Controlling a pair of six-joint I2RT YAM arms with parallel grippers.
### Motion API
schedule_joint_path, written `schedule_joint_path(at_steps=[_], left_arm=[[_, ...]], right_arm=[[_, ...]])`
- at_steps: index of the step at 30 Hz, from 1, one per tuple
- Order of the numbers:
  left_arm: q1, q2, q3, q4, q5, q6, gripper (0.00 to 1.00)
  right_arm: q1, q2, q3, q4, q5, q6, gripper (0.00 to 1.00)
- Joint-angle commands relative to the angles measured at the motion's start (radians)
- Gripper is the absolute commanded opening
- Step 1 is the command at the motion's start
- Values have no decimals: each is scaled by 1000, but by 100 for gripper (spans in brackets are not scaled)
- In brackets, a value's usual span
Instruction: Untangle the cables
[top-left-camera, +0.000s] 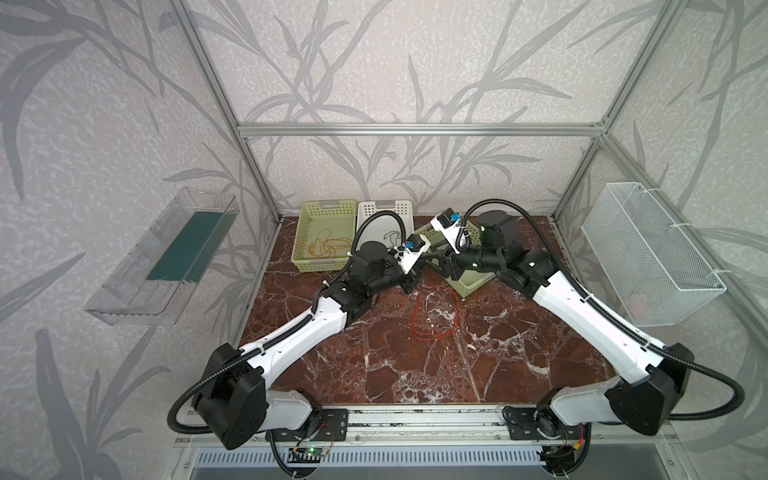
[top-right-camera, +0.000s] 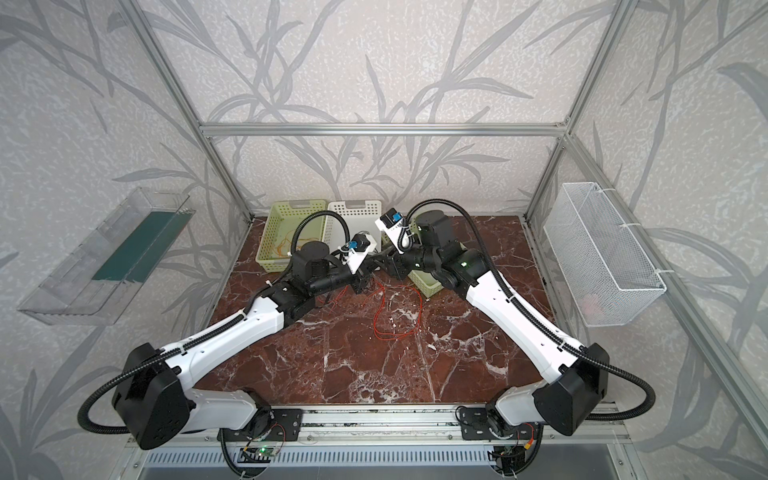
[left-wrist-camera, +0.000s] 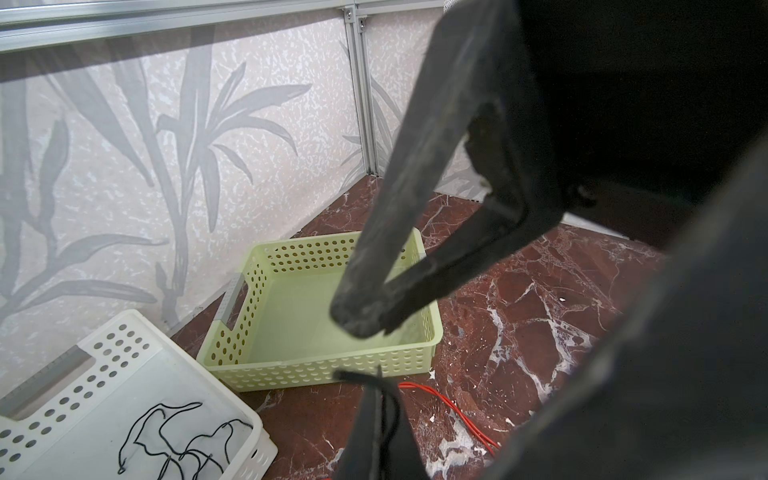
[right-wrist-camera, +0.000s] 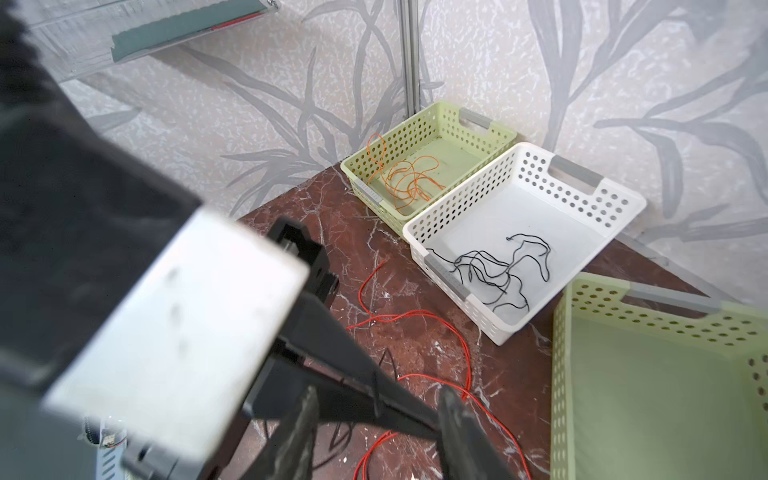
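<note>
My left gripper (left-wrist-camera: 379, 376) is shut on a thin black cable (right-wrist-camera: 388, 358), a strand of which shows between its fingers, well above the table. My right gripper (right-wrist-camera: 378, 392) stands open, and the left gripper's closed fingers pass between its two fingers. In both top views the grippers meet at mid-table, left gripper (top-left-camera: 408, 286) and right gripper (top-left-camera: 432, 261). A red cable (top-left-camera: 436, 312) (right-wrist-camera: 459, 345) lies looped on the marble below them. An orange cable (right-wrist-camera: 411, 178) lies in the far green basket (top-left-camera: 307, 216). Another black cable (right-wrist-camera: 490, 266) (left-wrist-camera: 178, 432) lies in the white basket (top-left-camera: 374, 208).
A second green basket (left-wrist-camera: 316, 370) (right-wrist-camera: 559, 374), with nothing in it, stands at an angle under the right arm. A wire mesh basket (top-left-camera: 648, 249) hangs on the right wall and a clear tray (top-left-camera: 166, 253) on the left wall. Aluminium frame posts stand at the corners.
</note>
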Motion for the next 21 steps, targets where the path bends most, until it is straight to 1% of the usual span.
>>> schedule_joint_path(at_steps=[1,4,6,7,10,12,14,17,21], left_arm=[[2,-27,40,48,13,-61,0],[6,-25,60,65,18,-108,0],[5,-20,74,85,27,-145,0],[6,-15,83,91,36,-161,0],[7,-5,115,94,64,-203,0],[6,-2,124,108,72,-226,0],[3,4,128,123,86,-252,0],[-6,10,136,140,110,-282,0],[-23,17,146,149,102,-290,0]], right_arm=[[-65,-126,-82,32,40,-23,62],[-99,-214,-231,160,-61,-3,68],[-97,-228,-318,237,-188,-3,69],[-94,-225,-346,267,-218,12,71],[-81,-210,-415,396,-226,89,72],[-73,-200,-447,531,-245,147,74],[-59,-183,-457,619,-251,168,74],[-37,-149,-449,680,-243,181,75],[-27,-100,-449,746,-251,206,73]])
